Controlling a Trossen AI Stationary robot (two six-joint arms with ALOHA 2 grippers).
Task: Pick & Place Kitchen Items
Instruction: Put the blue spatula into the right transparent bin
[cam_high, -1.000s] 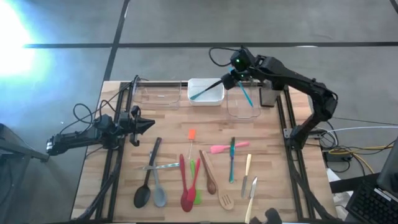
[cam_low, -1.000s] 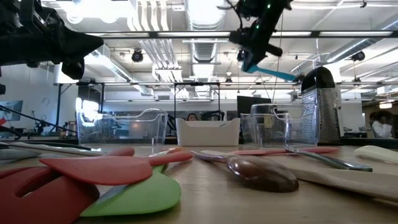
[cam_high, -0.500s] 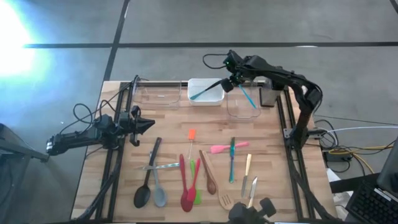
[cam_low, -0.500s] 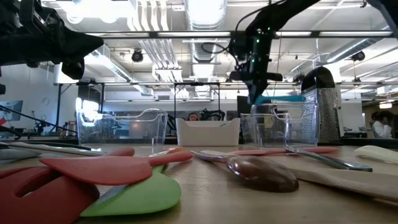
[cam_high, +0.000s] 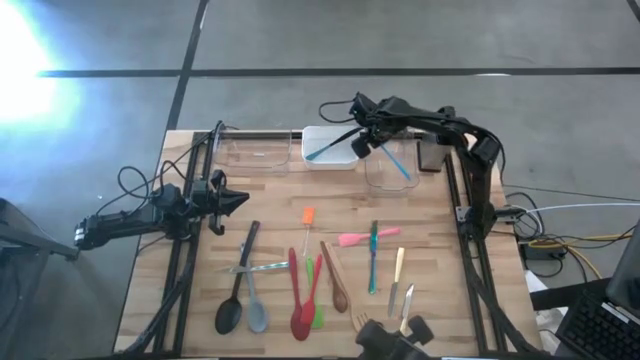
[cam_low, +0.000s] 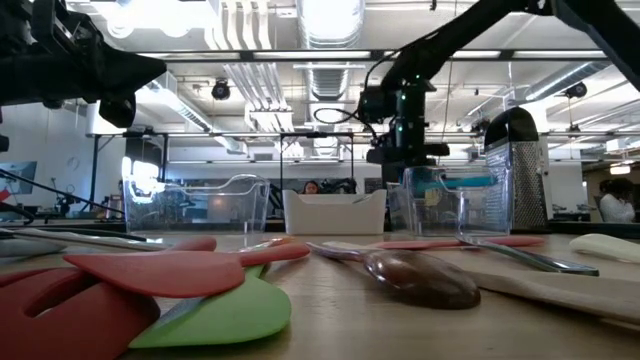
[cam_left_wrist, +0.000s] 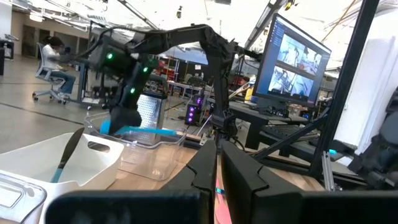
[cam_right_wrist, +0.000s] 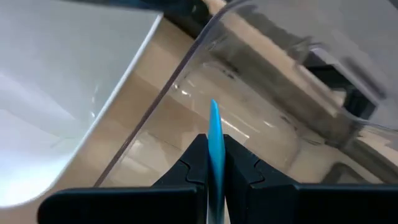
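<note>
Right now, from the high view, my right gripper (cam_high: 365, 141) sits over the far-left corner of the clear tub (cam_high: 392, 172), pinched tight on one end of the blue spatula (cam_high: 398, 161), whose free length slants across the tub's opening. The white tub (cam_high: 331, 147) lies just left of the clear tub with a dark-handled utensil (cam_high: 322, 148) already leaning in it. My left gripper (cam_high: 238, 200) waits well left of the clear tub, fingers shut on nothing. The remaining utensils (cam_high: 315, 275) lie in a loose row on the table (cam_high: 190, 300), nearer me than the clear tub.

From the low view, the spatula (cam_low: 452, 182) hangs almost level at the clear tub's rim (cam_low: 440, 172), with a metal grater (cam_low: 520, 170) standing just right of the tub.

From the left wrist view, the left fingers (cam_left_wrist: 205, 171) are closed together, and the right arm holds the blue spatula (cam_left_wrist: 140, 130) above the clear tub (cam_left_wrist: 152, 155).

From the right wrist view, the blue handle (cam_right_wrist: 215, 140) stands edge-on between my closed fingers (cam_right_wrist: 196, 163), the clear tub's wall (cam_right_wrist: 186, 68) just beyond.

I judge it light, slim and fairly stiff in the handle, with a softer, slicker blade; held by one end it may swing or pivot, so I'd grip mid-handle on the flat faces
</note>
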